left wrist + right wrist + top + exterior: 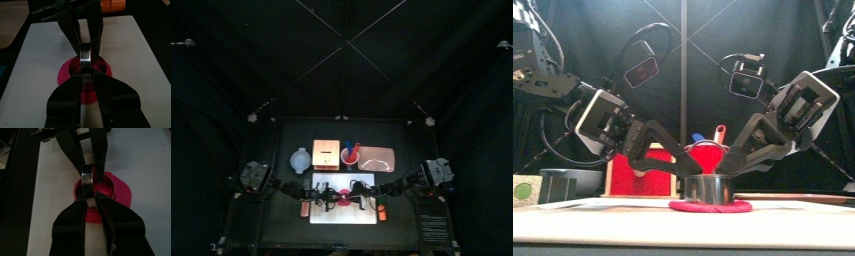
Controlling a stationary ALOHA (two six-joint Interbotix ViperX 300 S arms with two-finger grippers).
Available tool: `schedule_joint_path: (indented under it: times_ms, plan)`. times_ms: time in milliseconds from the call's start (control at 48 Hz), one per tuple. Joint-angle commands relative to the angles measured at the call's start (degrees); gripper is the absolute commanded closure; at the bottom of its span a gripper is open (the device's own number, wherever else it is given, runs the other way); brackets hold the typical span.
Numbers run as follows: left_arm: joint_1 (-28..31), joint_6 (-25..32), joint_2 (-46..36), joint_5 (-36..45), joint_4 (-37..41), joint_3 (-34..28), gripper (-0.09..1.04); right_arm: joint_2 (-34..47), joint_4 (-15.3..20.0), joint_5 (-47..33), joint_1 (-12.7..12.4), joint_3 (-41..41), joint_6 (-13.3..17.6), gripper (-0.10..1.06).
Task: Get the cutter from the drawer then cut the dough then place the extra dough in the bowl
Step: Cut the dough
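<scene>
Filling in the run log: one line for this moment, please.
phase: cutting | cutter on dough, on white board | left gripper shut on cutter rim | right gripper shut on opposite rim

You are looking into a booth closed in by black cloth. The back curtain (342,60) fills the space behind the small black table (372,130), and side curtains (205,150) hang dark on both flanks. The booth is dim, and in your front view the cloth is near featureless, with only faint upright folds catching a little light.
</scene>
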Motion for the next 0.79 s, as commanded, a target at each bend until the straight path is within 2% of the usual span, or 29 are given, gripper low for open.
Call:
schedule_joint_path:
  times_ms: [21,792]
  plan:
    - [-1.32,-0.09,2.02,3.96,-0.7,0.88,0.34,3.25,-0.44,2.46,0.53,-0.26,0.35,0.45]
    - [-1.05,-0.09,2.11,6.94,-1.93,1.14,0.34,4.39,-1.49,2.55,-2.2,1.23,0.44,0.45]
